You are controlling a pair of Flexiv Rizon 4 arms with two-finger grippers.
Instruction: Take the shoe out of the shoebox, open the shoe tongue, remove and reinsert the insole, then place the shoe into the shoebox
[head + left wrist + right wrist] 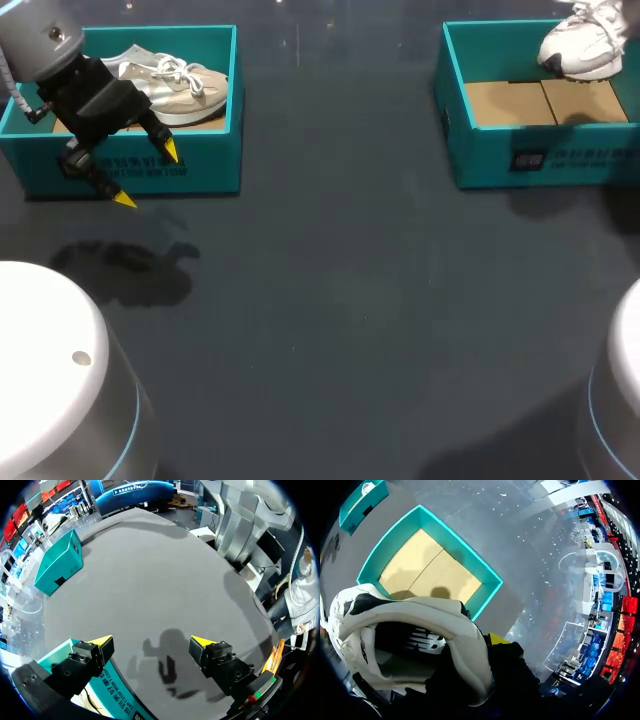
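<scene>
- Our right hand (479, 652) pinches the white shoe (585, 45) by its collar above the right shoebox (485, 155); that thin hold may let it twist loose.
- Our left hand (147, 175) hangs open, holding nothing, over the front wall of the left shoebox (200, 170) and could clip it.

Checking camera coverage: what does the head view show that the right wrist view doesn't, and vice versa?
Head only: the open left gripper at the left shoebox's front. Right wrist only: the white shoe's dark inside and a yellow fingertip at its collar. Both: the white shoe above the right shoebox's bare cardboard floor, and the left shoebox.
</scene>
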